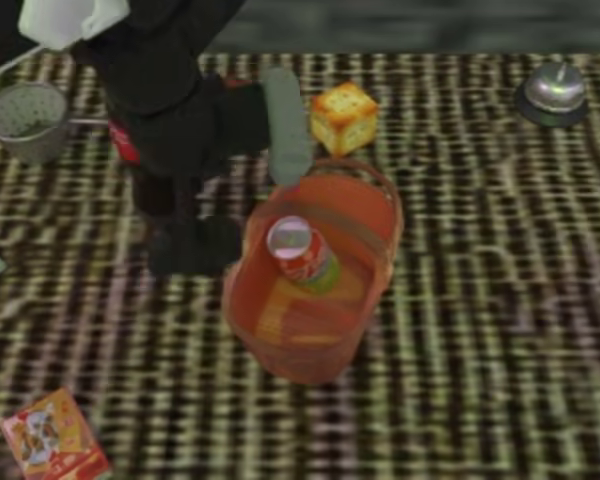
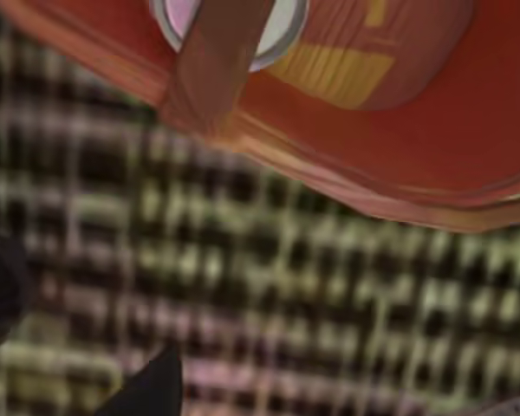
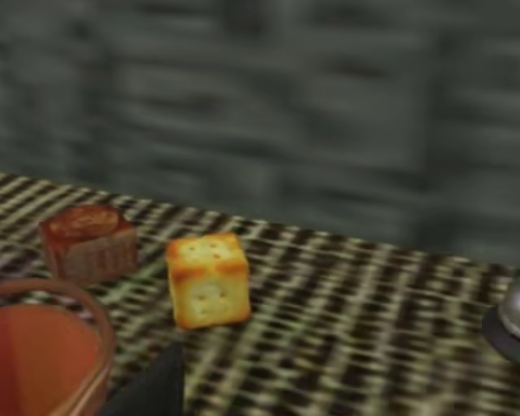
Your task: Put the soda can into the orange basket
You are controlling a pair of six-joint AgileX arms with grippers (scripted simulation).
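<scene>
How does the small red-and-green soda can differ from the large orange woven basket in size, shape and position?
The small red-and-green soda can is a far smaller, closed cylinder with a silver top; the large orange woven basket is an open oval with an arching handle. The can stands inside; the basket rests on the mat. Both share reddish colouring.

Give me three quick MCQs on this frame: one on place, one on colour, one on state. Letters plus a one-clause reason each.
1. Where is the soda can?
A. inside the orange basket
B. beside the bell
C. on the playing-card box

2. What colour is the can's lower band?
A. blue
B. lime green
C. black

3. How does the can stand?
A. lying on its side
B. upright, silver top up
C. upside down

Answers:
1 A, the basket's walls surround it in the top view.
2 B, green shows below the red label.
3 B, its round silver top faces the overhead camera.
</scene>
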